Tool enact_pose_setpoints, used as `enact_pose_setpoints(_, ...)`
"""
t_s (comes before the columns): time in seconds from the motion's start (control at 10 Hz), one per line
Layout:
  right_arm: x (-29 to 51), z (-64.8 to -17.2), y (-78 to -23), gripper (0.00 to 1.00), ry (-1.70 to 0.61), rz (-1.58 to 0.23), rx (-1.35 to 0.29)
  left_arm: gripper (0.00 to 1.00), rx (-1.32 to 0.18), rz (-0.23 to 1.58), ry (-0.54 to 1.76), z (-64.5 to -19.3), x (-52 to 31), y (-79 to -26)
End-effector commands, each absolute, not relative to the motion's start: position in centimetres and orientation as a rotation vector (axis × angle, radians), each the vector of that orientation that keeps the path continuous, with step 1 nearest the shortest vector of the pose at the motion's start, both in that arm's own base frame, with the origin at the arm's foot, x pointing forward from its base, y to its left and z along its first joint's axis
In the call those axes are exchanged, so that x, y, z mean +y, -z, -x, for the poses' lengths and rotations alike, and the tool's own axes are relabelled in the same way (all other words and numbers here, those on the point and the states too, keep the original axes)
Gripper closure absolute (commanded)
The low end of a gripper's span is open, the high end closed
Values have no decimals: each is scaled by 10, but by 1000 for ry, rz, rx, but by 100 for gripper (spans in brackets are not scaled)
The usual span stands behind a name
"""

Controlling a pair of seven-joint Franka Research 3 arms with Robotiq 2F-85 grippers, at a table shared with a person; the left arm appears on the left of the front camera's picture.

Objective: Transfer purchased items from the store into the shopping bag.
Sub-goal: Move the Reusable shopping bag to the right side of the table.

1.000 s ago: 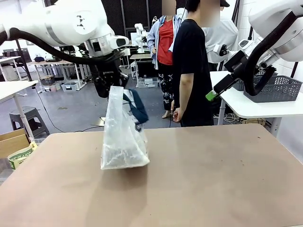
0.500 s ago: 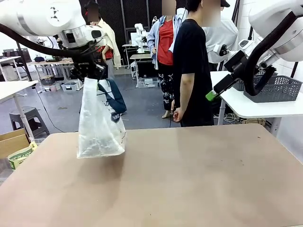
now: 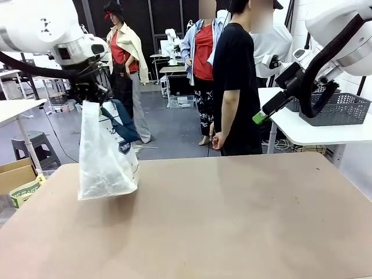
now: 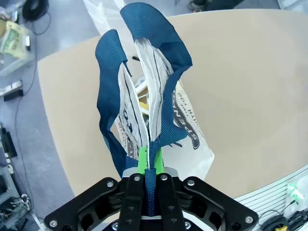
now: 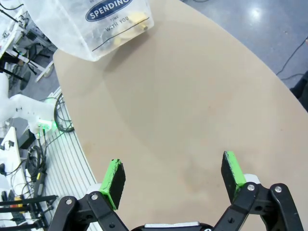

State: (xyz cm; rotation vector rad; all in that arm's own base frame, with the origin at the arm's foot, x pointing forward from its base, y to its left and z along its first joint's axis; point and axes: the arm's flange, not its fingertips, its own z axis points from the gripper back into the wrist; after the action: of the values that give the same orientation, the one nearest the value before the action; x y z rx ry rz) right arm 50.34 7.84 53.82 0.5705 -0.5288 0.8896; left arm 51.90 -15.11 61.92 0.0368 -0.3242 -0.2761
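1. The left gripper (image 4: 148, 166) is pinching both navy strap handles (image 4: 166, 130) of the shopping bag (image 3: 106, 154). The bag hangs by them above the tabletop's (image 3: 232, 221) left edge, toward the far-left corner, and looks just clear of the surface.
2. The right gripper (image 5: 172, 177) is spread wide with nothing between the pads, up high off the table's far-right corner. It isn't helping at all.
3. The store basket (image 3: 339, 108) sits on a white side table past the far-right corner, well apart from the bag.
4. Something yellowish (image 5: 135, 20) shows through the bag's bottom, so it's loaded.
5. My worry: both straps are clamped together at one side of the mouth, so the bag tilts. A swing or a quick stop could slip the straps out, or tip stuff over the slack side.
6. It's also near the edge, so a drop could end up on the floor.
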Motion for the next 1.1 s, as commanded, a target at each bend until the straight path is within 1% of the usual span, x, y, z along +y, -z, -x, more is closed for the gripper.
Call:
enact_pose_setpoints(0.0,79,-503,-540,0,-894,-576,-526,100,-407,-75,343,-500,-121,-616)
enact_pose_setpoints(0.2,79,-503,-540,0,-894,-576,-526,100,-429,-108,371,-491,-104,-618)
enact_pose_setpoints(0.3,79,-503,-540,0,-894,-576,-526,100,-478,-60,397,-482,-120,-618)
enact_pose_setpoints(0.4,79,-503,-540,0,-894,-576,-526,100,-366,-78,353,-502,-117,-614)
enact_pose_setpoints(0.7,79,-503,-540,0,-894,-576,-526,100,-366,-78,353,-502,-117,-614)
enact_pose_setpoints(0.8,79,-503,-540,0,-894,-576,-526,100,-356,-80,366,-499,-117,-601)
enact_pose_setpoints(1.0,79,-503,-540,0,-894,-576,-526,100,-389,-78,311,-503,-88,-593)
